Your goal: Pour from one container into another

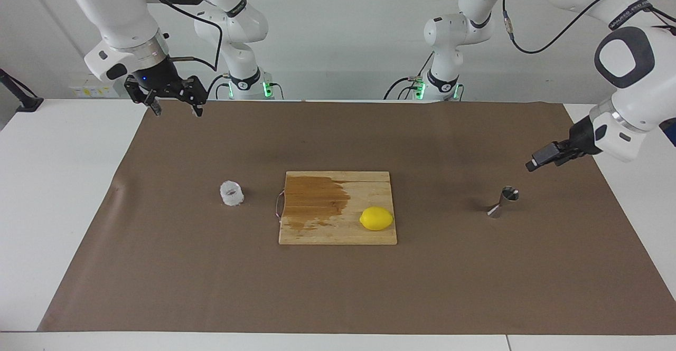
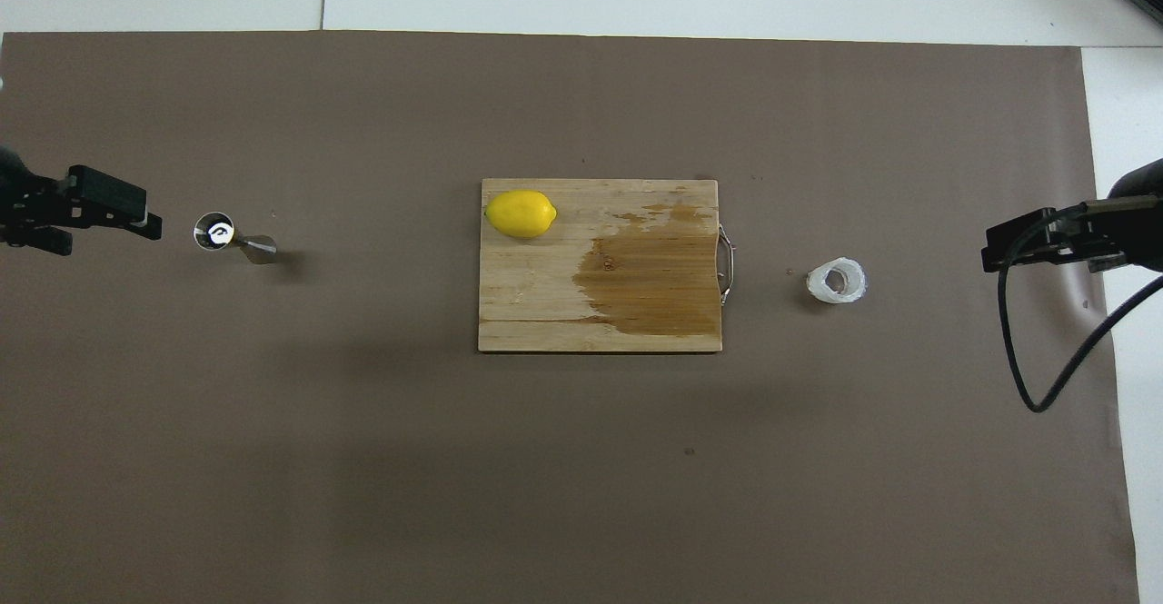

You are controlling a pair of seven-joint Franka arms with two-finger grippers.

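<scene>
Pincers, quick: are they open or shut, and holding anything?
Left pincer: up beside the jigger, holding nothing; open.
Right pincer: open, empty, waiting; not at the plastic cup.

lemon [image 1: 376, 218] on cutting board [image 1: 338, 229] (partly wet)

Left and right gripper [image 1: 174, 109] raised

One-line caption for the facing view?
Left pincer hangs near the steel jigger; right pincer waits, plastic cup untouched.
</scene>
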